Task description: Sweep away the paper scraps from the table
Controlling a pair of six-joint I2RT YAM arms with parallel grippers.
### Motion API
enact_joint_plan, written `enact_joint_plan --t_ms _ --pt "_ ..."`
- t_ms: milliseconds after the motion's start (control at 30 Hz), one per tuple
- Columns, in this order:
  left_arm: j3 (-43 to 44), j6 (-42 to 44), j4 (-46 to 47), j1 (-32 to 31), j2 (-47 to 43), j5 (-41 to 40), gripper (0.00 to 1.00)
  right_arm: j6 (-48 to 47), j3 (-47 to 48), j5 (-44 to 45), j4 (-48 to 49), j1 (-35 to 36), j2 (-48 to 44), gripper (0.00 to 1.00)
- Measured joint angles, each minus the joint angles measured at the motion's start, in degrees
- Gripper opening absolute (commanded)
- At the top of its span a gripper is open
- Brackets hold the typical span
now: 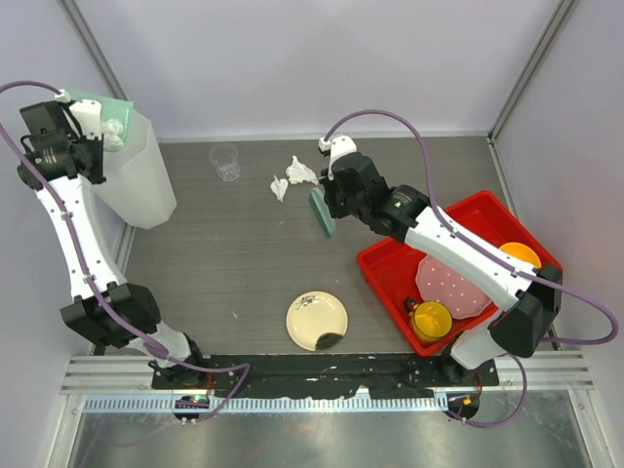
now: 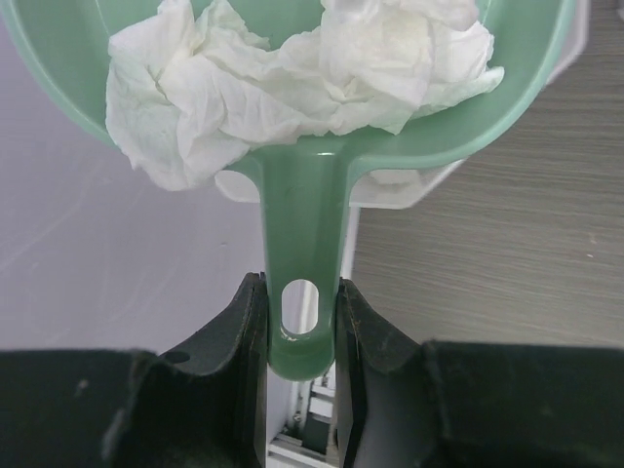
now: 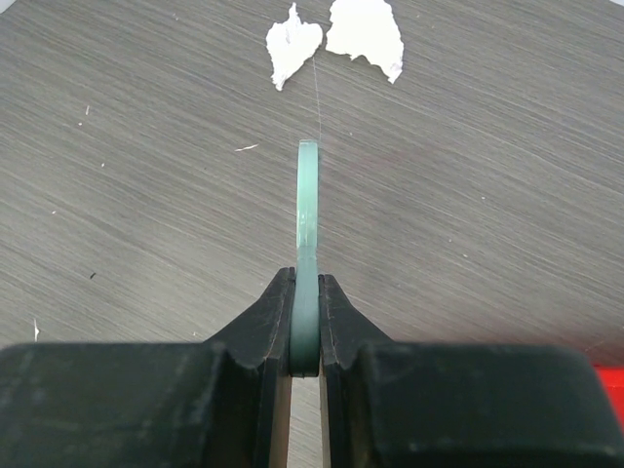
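From above, two paper scraps (image 1: 292,175) are lying on the table (image 1: 224,273) at ten o'clock from the right gripper (image 1: 328,200), while the left gripper (image 1: 96,125) is hovering by a white bin (image 1: 146,185). At the left wrist, jaws are clamping a green dustpan (image 2: 302,224) by its handle, more scraps heaped at twelve o'clock. At the right wrist, jaws are pinching a green scraper (image 3: 308,195); the featherlight, soft scraps are probably wanting pushing, not pinching.

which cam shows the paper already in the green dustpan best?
Left wrist: crumpled paper fills the dustpan close up, handle clamped in the left gripper. Top external shows just a white glimpse at far left. Right wrist shows none, only two loose scraps on the table.
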Motion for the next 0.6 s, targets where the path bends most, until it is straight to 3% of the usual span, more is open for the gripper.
enact_joint_plan --t_ms 367,600 --pt "-3.6 7.1 10.5 0.0 0.0 -17.8 0.0 0.1 -0.5 -1.5 0.6 0.0 0.2 0.01" --pt "-19.3 22.0 27.3 -1.0 -4.5 -29.8 0.0 0.5 -1.8 -2.3 0.9 0.0 0.2 0.01"
